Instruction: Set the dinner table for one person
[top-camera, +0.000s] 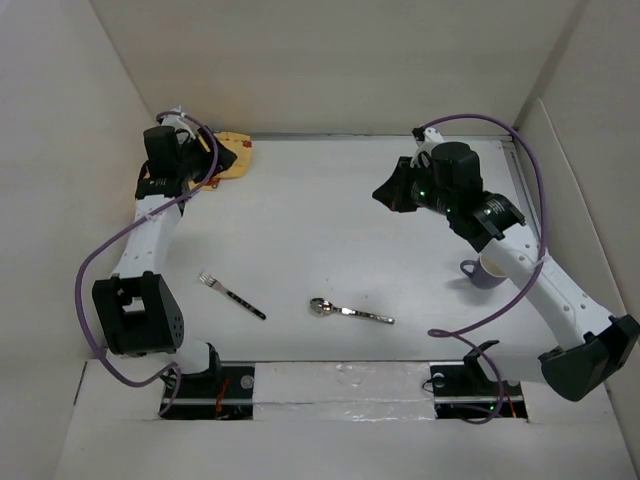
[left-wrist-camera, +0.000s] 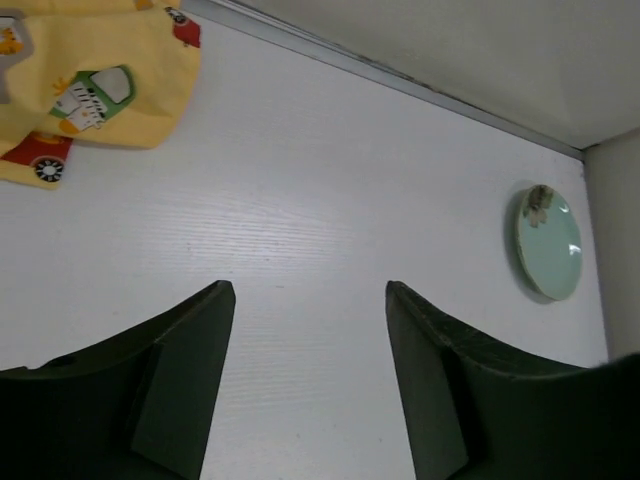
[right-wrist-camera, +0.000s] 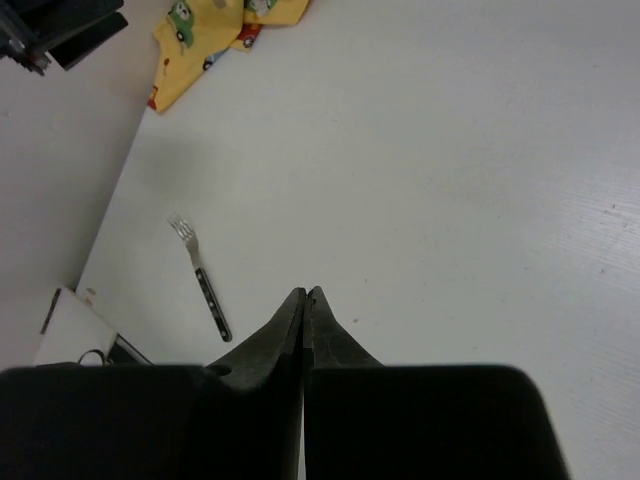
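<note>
The dinner table (top-camera: 320, 225) is a broad white surface. A crumpled yellow placemat (top-camera: 235, 157) with cartoon vehicles lies at its far left corner, also in the left wrist view (left-wrist-camera: 100, 70) and the right wrist view (right-wrist-camera: 215, 30). My left gripper (top-camera: 200, 165) hovers beside the placemat, open and empty (left-wrist-camera: 310, 290). My right gripper (top-camera: 382, 192) is shut and empty (right-wrist-camera: 303, 292) above the far right part of the table. A fork (top-camera: 232, 295) with a black handle lies near left, also in the right wrist view (right-wrist-camera: 200, 280). A metal spoon (top-camera: 350, 312) lies near centre.
A purple cup (top-camera: 485, 270) stands at the right, partly behind my right arm. A pale green plate (left-wrist-camera: 548, 243) shows by the far right wall in the left wrist view. White panels edge the table on all sides. Purple cables loop off both arms.
</note>
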